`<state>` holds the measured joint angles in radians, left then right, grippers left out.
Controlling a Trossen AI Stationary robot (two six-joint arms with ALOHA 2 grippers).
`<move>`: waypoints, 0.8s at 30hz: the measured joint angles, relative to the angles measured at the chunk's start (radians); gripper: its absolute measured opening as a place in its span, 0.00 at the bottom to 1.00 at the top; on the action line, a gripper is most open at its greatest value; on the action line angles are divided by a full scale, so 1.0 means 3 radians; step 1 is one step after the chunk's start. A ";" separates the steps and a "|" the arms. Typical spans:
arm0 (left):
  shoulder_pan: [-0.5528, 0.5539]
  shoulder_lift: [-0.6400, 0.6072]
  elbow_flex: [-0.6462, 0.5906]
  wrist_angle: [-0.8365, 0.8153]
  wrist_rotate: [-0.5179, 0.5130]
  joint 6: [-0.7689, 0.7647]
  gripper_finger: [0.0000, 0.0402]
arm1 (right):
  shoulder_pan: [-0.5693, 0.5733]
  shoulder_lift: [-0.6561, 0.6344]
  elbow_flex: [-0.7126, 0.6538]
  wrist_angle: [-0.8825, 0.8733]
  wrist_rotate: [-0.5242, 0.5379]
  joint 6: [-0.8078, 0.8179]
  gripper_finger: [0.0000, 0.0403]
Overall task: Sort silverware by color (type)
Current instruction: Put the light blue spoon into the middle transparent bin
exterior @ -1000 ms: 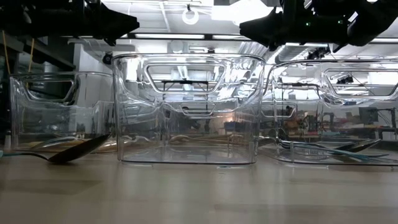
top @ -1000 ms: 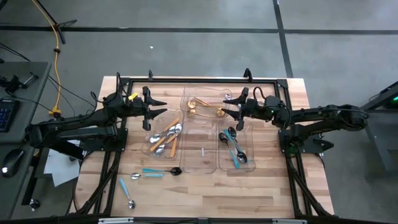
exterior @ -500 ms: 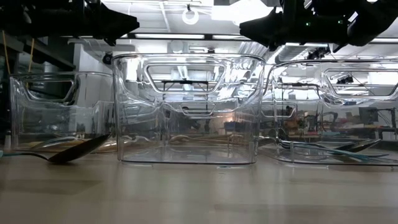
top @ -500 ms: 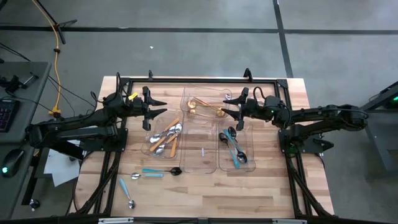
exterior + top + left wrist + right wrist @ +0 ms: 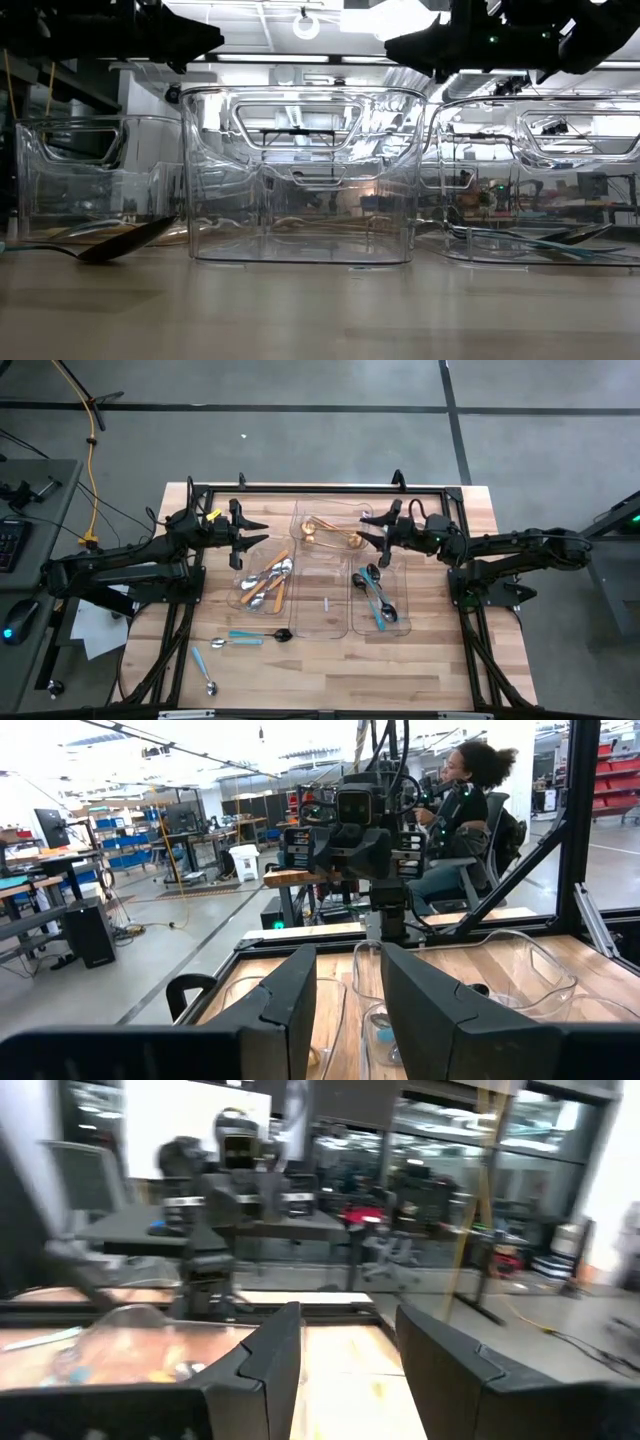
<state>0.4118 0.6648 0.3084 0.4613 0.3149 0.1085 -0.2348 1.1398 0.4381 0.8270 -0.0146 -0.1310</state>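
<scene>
Seen from straight above, the wooden table (image 5: 330, 660) carries three clear plastic trays side by side and a fourth behind the middle one. The left tray (image 5: 263, 582) holds the silver spoons with orange handles (image 5: 266, 582). The back tray has the all-gold pieces (image 5: 328, 533). The right tray (image 5: 381, 595) holds the dark pieces with teal handles (image 5: 377, 596). Loose on the wood nearer the front lie a light-blue-handled piece with a dark bowl (image 5: 260, 635), a small light-blue-handled spoon (image 5: 222, 643) just beside it, and another light-blue-handled spoon (image 5: 204, 671) closer to the front edge.

The left gripper (image 5: 258, 532) hangs above the far end of the left tray, its fingers spread and holding nothing. The right gripper (image 5: 368, 528) hangs over the right end of the back tray, fingers likewise apart and bare.

At table height, the dark spoon bowl (image 5: 125, 242) rests on the wood in front of the left tray.

From the left wrist, the two dark fingers (image 5: 290, 1005) stand parted with only tray rims between them; a seated person (image 5: 465, 815) shows beyond the table.

From the right wrist, the fingers (image 5: 265, 1365) are also apart.
</scene>
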 joint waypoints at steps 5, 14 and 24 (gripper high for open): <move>0.0000 0.0000 0.0000 -0.0001 0.0000 -0.0001 0.26 | -0.0003 -0.0001 0.0001 -0.0138 0.1147 0.0354 0.37; -0.0001 0.0000 0.0000 -0.0003 0.0001 -0.0009 0.26 | -0.0577 -0.0004 0.0004 -0.1791 0.2659 0.1636 0.37; 0.0000 0.0000 0.0000 -0.0003 0.0000 -0.0006 0.26 | -0.1570 -0.0001 0.0004 -0.2744 0.0957 0.2364 0.37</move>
<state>0.4118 0.6648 0.3084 0.4603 0.3149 0.1066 -0.7057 1.1396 0.4393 0.0040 0.2725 0.5782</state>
